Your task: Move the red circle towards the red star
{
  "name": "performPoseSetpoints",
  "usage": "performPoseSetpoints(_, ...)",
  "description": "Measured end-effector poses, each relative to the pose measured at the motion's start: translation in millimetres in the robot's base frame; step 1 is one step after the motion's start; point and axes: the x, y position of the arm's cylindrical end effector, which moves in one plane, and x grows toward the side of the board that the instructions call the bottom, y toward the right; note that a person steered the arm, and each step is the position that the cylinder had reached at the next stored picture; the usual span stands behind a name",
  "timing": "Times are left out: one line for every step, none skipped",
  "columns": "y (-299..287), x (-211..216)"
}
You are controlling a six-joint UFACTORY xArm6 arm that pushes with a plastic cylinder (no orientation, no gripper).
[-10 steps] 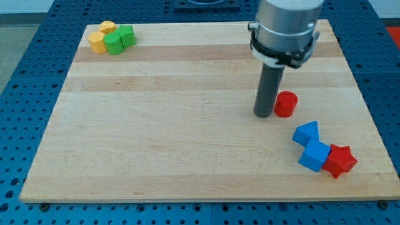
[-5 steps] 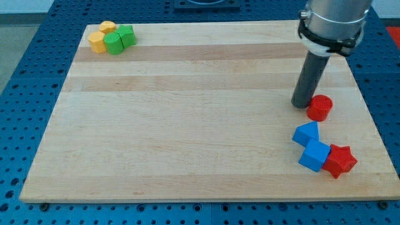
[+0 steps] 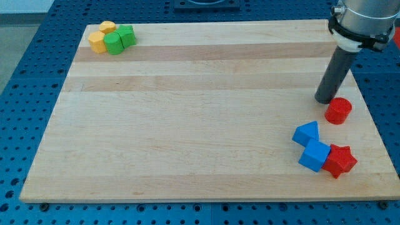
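The red circle (image 3: 338,110) lies near the wooden board's right edge. My tip (image 3: 325,100) stands just to its upper left, touching or almost touching it. The red star (image 3: 340,160) lies below the circle near the board's bottom right corner, pressed against a blue cube (image 3: 314,155). A blue triangular block (image 3: 307,133) sits just above the cube, to the lower left of the circle.
A cluster of two yellow blocks (image 3: 99,39) and two green blocks (image 3: 119,40) sits at the board's top left corner. The wooden board (image 3: 187,112) rests on a blue perforated table. The board's right edge is close to the circle.
My tip has moved right and slightly up, pushing the red circle to the right and a little downward, closer to the red star. The other blocks have not moved.
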Motion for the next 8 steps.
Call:
performPoseSetpoints(8,-6)
performPoseSetpoints(22,-6)
performPoseSetpoints(28,-5)
performPoseSetpoints(28,5)
performPoseSetpoints(26,14)
performPoseSetpoints(22,14)
performPoseSetpoints(11,14)
performPoseSetpoints(10,16)
